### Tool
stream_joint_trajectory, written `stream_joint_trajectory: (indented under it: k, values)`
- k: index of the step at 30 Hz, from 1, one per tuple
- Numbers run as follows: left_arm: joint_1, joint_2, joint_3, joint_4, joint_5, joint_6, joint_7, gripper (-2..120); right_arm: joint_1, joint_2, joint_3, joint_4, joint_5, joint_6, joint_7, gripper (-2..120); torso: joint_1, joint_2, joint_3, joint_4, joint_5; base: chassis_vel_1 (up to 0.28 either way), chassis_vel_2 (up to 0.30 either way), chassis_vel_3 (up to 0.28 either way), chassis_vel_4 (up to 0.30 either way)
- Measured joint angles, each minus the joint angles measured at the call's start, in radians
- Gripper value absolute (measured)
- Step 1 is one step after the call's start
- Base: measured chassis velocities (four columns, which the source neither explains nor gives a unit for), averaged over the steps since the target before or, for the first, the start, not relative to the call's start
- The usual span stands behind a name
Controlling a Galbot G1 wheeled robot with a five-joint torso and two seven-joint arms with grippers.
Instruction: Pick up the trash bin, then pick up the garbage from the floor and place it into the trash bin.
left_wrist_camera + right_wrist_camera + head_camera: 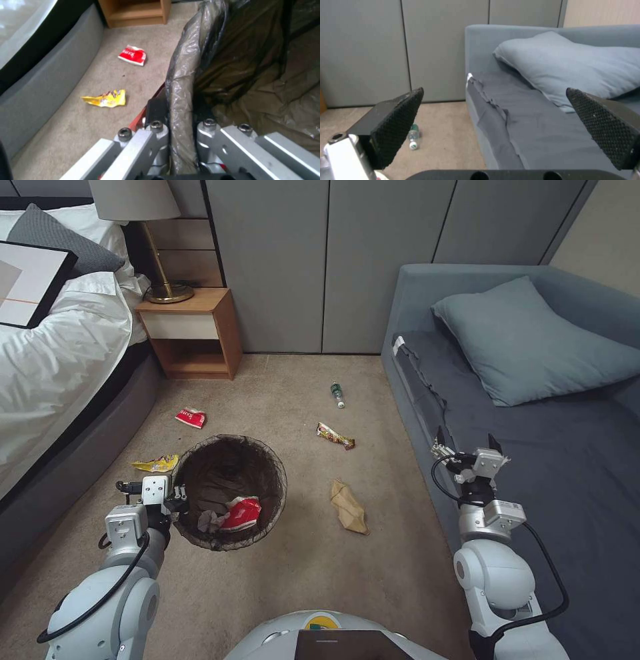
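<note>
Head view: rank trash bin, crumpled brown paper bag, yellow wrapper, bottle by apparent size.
1. trash bin, held at its rim by the left pincer
2. crumpled brown paper bag
3. yellow wrapper
4. bottle, smallest, though it lies farthest from the camera, so its true size against the wrapper is unsure.

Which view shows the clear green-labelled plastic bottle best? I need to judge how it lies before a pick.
The head view: the clear green-labelled plastic bottle lies whole on the beige carpet, apart from other litter. The right wrist view shows it partly behind a finger of the open right pincer. The left wrist view looks elsewhere.
</note>
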Motion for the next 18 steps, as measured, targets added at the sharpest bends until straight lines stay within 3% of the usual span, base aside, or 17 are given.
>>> stream_joint_trajectory:
  k: [18]
  values:
    - [-0.002,0.000,-0.001,-0.002,-0.002,0.000,-0.003,4,-0.001,0.001,0.002,-0.003,0.000,-0.007,-0.001,100,0.000,0.000,0.000,0.0000,0.0001,-0.108,0.114,0.114,-0.111]
